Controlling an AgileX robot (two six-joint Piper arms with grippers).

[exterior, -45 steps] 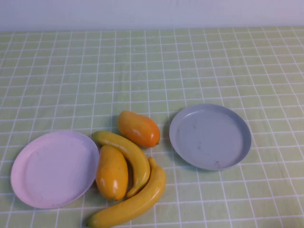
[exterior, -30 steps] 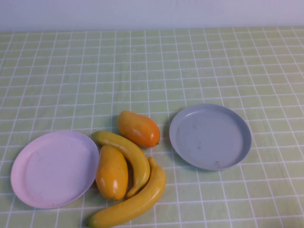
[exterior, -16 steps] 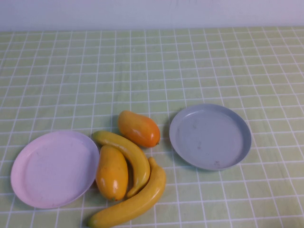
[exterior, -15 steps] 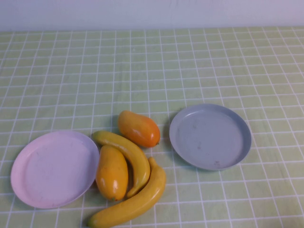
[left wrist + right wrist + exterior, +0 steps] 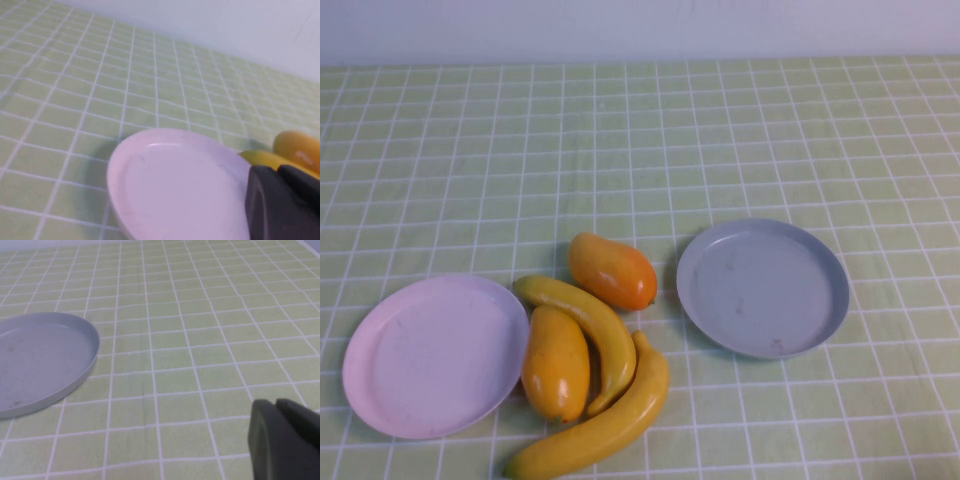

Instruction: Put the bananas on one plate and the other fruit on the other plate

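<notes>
In the high view two yellow bananas lie between the plates, one (image 5: 588, 322) curved over the other (image 5: 605, 425). A redder mango-like fruit (image 5: 612, 270) lies behind them, and a second orange-yellow one (image 5: 556, 362) lies beside the pale pink plate (image 5: 430, 355). The grey-blue plate (image 5: 762, 287) is at the right. Both plates hold nothing. Neither arm shows in the high view. My left gripper (image 5: 277, 172) is shut and empty, raised in front of the pink plate (image 5: 175, 185), with a banana (image 5: 262, 157) and a fruit (image 5: 297, 147) behind it. My right gripper (image 5: 275, 405) is shut and empty, beside the grey-blue plate (image 5: 40, 360).
A green cloth with a white grid (image 5: 640, 150) covers the table. A pale wall (image 5: 640, 25) runs along the far edge.
</notes>
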